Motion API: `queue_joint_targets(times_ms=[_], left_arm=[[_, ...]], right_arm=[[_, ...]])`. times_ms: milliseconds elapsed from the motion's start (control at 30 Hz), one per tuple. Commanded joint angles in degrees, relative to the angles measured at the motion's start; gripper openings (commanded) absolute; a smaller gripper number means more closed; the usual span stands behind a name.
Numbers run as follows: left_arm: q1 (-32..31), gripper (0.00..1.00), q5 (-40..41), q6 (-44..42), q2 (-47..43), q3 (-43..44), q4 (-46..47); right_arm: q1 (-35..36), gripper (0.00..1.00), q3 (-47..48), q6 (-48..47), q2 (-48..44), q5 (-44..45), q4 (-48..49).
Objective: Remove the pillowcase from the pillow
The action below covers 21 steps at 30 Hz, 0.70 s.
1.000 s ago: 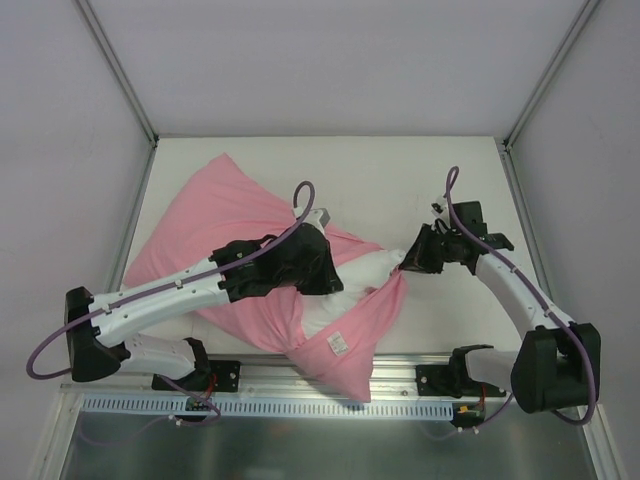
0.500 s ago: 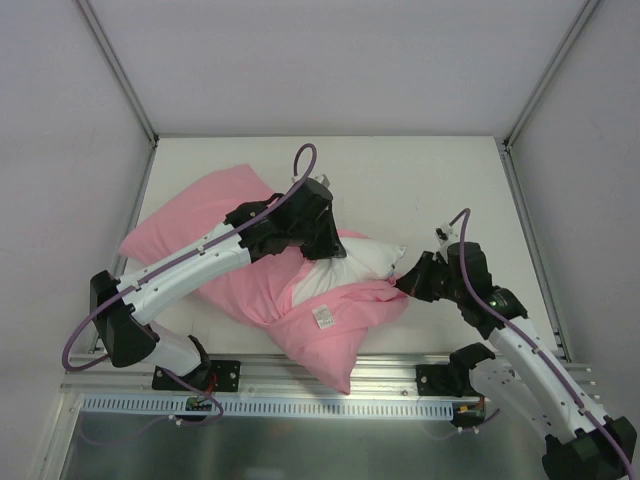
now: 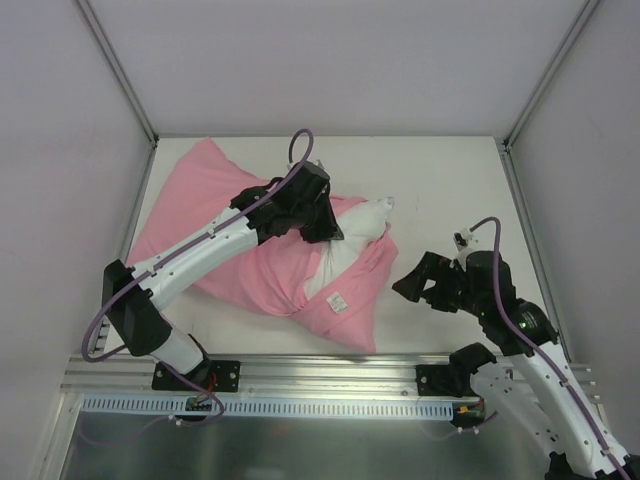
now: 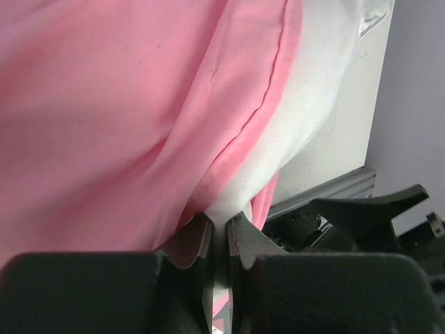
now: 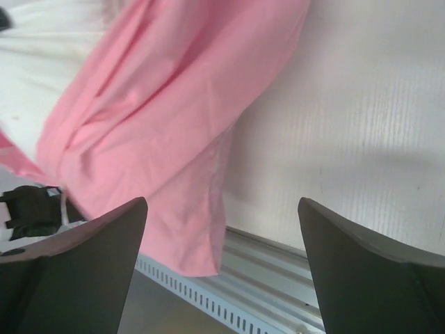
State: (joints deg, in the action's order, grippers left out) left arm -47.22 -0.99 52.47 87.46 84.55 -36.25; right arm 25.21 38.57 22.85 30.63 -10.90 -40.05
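Note:
The pink pillowcase [image 3: 205, 205] lies bunched on the left half of the table, its small white label [image 3: 338, 300] near the front. The white pillow [image 3: 362, 232] sticks out of its open end, one pointed corner aimed to the back right. My left gripper [image 3: 322, 228] is shut on a fold of the pillow [image 4: 306, 104], with the pillowcase [image 4: 104, 104] draped against its left finger. My right gripper [image 3: 409, 287] hangs open to the right of the fabric and touches nothing. Between its fingers the right wrist view shows the pillowcase hem [image 5: 160, 104] and the table.
A metal rail [image 3: 330, 375] with a slotted strip runs along the near edge of the white table [image 3: 440, 180]. Pale walls and metal posts [image 3: 120, 75] close in the left, back and right sides.
My right gripper has let go of the fabric, opened and drawn back toward the near right. My left arm has pulled the pillow and pillowcase toward the back.

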Motion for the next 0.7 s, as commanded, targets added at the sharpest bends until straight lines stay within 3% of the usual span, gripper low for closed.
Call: queue_joint_targets(times_ms=[0,133,267,500,567,633,667], left_arm=[[0.0,0.00,-0.7,-0.6,-0.1,3.2,3.2],[0.0,0.00,-1.5,0.0,0.9,3.1,3.9],[0.0,0.00,-2.7,0.5,1.6,2.9,5.0],[0.0,0.00,-3.5,0.6,2.0,2.3,6.5],[0.0,0.00,-2.7,0.7,1.8,2.1,6.7],[0.2,0.00,-1.5,0.4,1.3,2.3,6.7],[0.5,0.00,-1.2,0.4,1.0,2.6,6.6]], right_arm=[[1.0,0.95,4.9,4.4,-2.2,0.1,0.3],[3.4,0.95,5.8,8.0,-0.6,-1.0,3.7],[8.0,0.95,7.0,12.0,3.4,4.0,7.7],[18.1,0.94,12.8,13.7,20.1,10.5,12.0],[19.8,0.76,13.2,13.8,22.9,13.4,12.0],[23.3,0.51,10.8,14.4,22.1,17.3,12.5],[25.4,0.44,9.1,14.8,20.7,18.4,12.9]])
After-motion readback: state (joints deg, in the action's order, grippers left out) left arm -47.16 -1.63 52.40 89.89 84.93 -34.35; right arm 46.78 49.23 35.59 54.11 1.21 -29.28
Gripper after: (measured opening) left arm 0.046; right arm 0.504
